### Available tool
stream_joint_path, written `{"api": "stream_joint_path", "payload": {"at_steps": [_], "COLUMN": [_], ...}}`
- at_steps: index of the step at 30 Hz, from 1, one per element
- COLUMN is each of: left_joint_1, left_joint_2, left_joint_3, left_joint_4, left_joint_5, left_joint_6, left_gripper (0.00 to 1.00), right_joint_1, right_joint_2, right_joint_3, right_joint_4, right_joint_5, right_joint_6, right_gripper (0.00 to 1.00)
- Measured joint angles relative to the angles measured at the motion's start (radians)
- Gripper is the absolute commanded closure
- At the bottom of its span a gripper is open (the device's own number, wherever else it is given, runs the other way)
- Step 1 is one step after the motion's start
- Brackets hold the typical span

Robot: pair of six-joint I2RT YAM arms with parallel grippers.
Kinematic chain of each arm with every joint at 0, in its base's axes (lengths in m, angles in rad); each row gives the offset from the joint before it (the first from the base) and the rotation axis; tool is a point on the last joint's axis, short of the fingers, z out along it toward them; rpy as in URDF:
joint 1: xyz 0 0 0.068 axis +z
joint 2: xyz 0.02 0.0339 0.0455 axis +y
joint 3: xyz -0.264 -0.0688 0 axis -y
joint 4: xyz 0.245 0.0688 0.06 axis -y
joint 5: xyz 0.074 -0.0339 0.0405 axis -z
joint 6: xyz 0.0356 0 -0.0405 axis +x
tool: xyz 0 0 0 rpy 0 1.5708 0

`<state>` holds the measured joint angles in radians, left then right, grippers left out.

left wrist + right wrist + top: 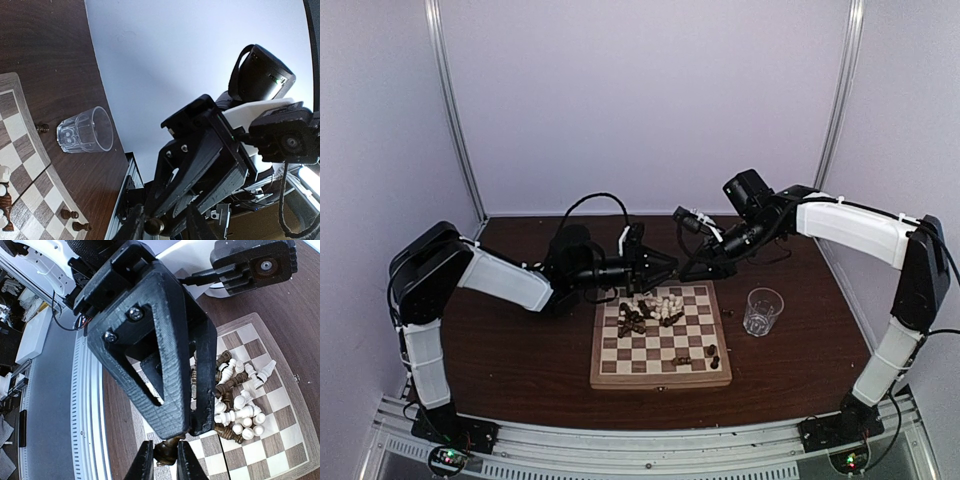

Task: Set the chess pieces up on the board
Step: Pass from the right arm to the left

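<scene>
Peeking from right claw [165, 447], half-hidden dark piece [165, 454].

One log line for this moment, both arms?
right gripper shut on dark piece | left gripper open beside same piece | near board far edge | chess pieces heaped, unplaced

This is looking like a robotics lab test cell: plain white panel walls [650, 100] and slim aluminium corner posts [455, 110] are enclosing a dark brown wooden tabletop [520, 350]. A black-and-white left robot arm [505, 280] and its right twin [855, 230] are standing bolted to a ribbed aluminium rail [650, 445], with small green-lit circuit boards [447, 458] glowing at their bases.
</scene>
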<state>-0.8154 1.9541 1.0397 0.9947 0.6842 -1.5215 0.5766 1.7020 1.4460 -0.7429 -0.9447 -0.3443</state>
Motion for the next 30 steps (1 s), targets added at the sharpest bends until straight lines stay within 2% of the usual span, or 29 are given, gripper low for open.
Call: {"api": "stream_joint_path", "payload": {"at_steps": [3,9,14,19,24,30], "left_joint_1": [0.0,0.0,0.0,-0.002,-0.008,-0.008], "left_joint_2": [0.0,0.001,0.006,0.01,0.011,0.011], "left_joint_3": [-0.002,-0.002,-0.002,-0.002,-0.002,-0.002], "left_joint_4": [-0.001,-0.003,-0.004,-0.006,-0.009,-0.009], "left_joint_5": [0.0,0.0,0.0,0.0,-0.001,-0.004], "left_joint_6": [-0.005,-0.01,-0.014,-0.015,-0.019,-0.022], "left_gripper": [0.76,0.77,0.83,0.83,0.91,0.97], "right_joint_1": [0.0,0.0,0.0,0.002,0.002,0.002], "right_joint_2": [0.0,0.0,0.0,0.0,0.0,0.0], "right_joint_3": [0.0,0.0,0.0,0.0,0.0,0.0], "right_joint_4": [0.0,0.004,0.005,0.009,0.014,0.013], "right_joint_5": [0.0,0.0,0.005,0.011,0.015,0.022], "right_joint_6": [0.0,0.0,0.003,0.008,0.011,0.009], "right_gripper": [0.95,0.95,0.95,0.95,0.94,0.77]}}
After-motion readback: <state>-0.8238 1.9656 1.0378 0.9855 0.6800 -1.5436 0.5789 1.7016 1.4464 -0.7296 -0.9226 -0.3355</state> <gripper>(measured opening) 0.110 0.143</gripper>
